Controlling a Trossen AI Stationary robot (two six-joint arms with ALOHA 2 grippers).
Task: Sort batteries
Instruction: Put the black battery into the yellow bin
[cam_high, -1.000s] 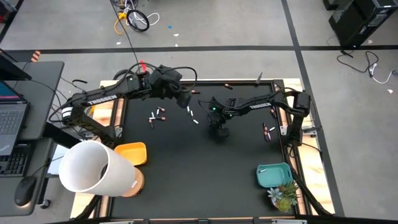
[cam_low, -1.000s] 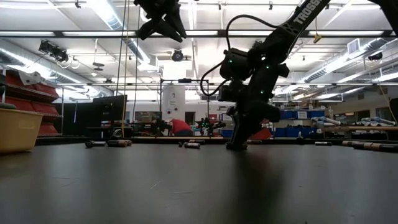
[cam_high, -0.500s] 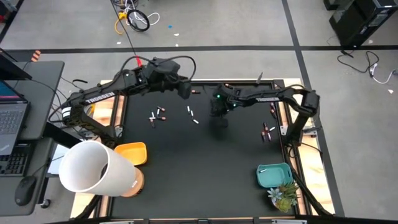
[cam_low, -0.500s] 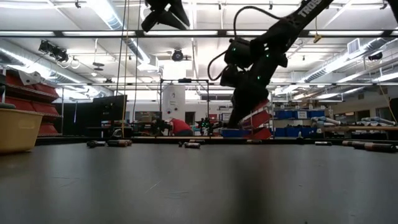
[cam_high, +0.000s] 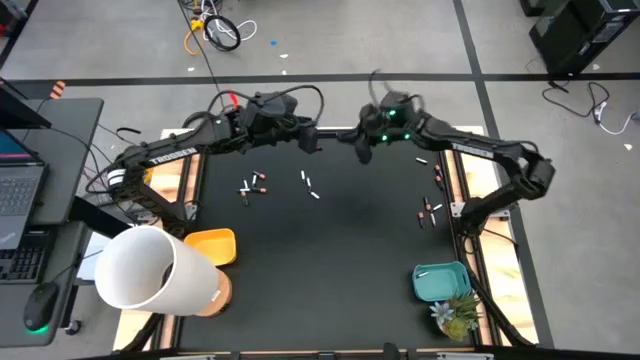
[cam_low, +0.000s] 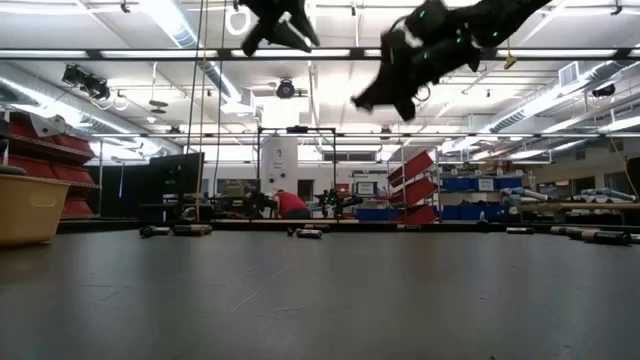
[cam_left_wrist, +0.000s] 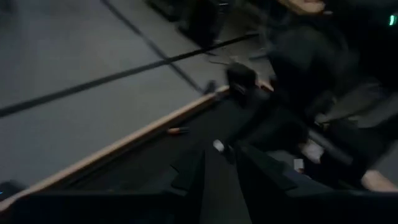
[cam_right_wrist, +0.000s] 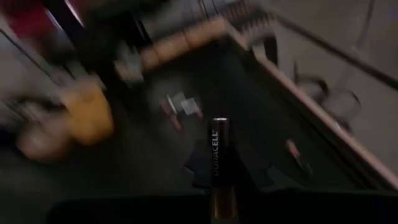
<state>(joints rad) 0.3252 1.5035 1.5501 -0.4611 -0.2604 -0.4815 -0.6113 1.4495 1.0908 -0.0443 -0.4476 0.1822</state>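
Between the right gripper's (cam_right_wrist: 219, 186) closed fingers stands a dark battery (cam_right_wrist: 218, 155) with a copper-coloured end, pinched by its lower end and carried high over the far edge of the table, as the overhead view shows that gripper (cam_high: 362, 140) raised near the back rim. It looks a small, hard, smooth cylinder, light enough but likely to roll or slip, so I would judge a grip across the middle of its length safer than one at the tip. More batteries lie on the black mat (cam_high: 330, 250): a loose cluster (cam_high: 252, 186) toward the left, a white pair (cam_high: 310, 185) near the middle, and a few (cam_high: 430, 210) by the right edge. The left gripper (cam_high: 312, 138) hangs close to the right one up at the back; its fingers stand partly apart, and I cannot tell that it holds anything. A yellow bin (cam_high: 210, 247) and a teal bin (cam_high: 440, 281) sit at the near corners. Beyond is a workshop with shelving and a person in red (cam_low: 292, 204).
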